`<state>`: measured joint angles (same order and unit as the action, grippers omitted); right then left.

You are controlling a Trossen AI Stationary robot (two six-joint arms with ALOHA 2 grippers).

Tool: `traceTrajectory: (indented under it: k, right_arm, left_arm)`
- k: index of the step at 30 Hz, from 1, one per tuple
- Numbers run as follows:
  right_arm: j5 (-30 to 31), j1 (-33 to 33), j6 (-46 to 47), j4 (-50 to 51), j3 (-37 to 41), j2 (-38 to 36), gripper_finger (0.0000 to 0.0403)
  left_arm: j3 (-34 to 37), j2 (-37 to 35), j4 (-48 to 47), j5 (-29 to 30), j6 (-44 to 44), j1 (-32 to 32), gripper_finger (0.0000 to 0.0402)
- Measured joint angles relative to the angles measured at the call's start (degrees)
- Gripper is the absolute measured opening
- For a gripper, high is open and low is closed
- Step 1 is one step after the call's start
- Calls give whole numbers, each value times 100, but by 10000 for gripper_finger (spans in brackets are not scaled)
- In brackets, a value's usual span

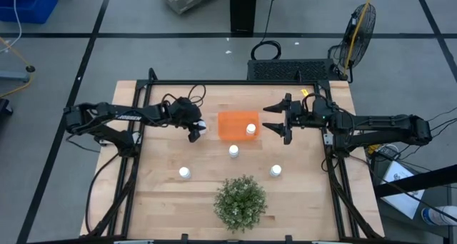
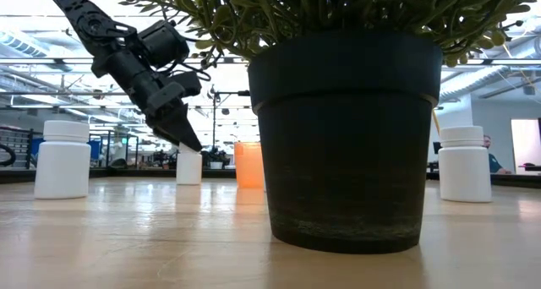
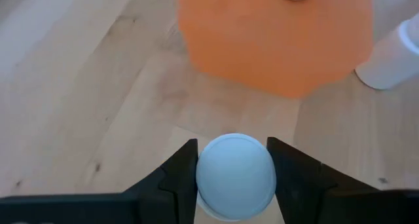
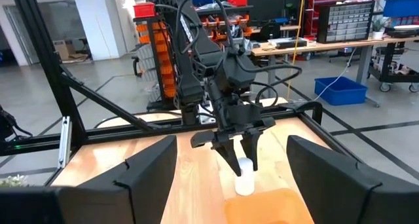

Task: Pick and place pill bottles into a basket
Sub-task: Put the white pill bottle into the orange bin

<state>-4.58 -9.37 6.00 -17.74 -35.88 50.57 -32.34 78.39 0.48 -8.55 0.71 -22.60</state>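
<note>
- The left claw (image 1: 196, 129) was just beside the left edge of the orange basket (image 1: 232, 123), and its two fingers were clamped on one pill bottle (image 3: 235, 176), holding it by the cap.
- In the low view this bottle seemed to be at the counter (image 1: 157, 187) surface or very near it; I could not tell whether it touched.
- One bottle (image 1: 250, 129) stood already inside the basket, at its right side.
- Three more bottles stood free on the counter: one (image 1: 233, 151) just in front of the basket, one (image 1: 184, 173) to the left of the green plant (image 1: 240, 201), and one (image 1: 275, 170) to the right of it.
- The right claw (image 1: 277, 118) waited near the right side of the basket, with its fingers wide apart and empty.
- In my judgement the bottles are light, stiff and smooth, so they can tip or slide easily. A grip across the middle of the body should be safe, with moderate force.
</note>
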Motion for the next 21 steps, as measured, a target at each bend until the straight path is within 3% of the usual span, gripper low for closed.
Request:
traceTrajectory:
  k: [11,21]
  right_arm:
    - [253,-7,81,-10,0,2,279]
    - [369,-31,255,-29,0,22,279]
  left_arm:
    - [-109,-683,319,1,-189,230,159]
    - [-1504,-740,-579,25,-1164,247,159]
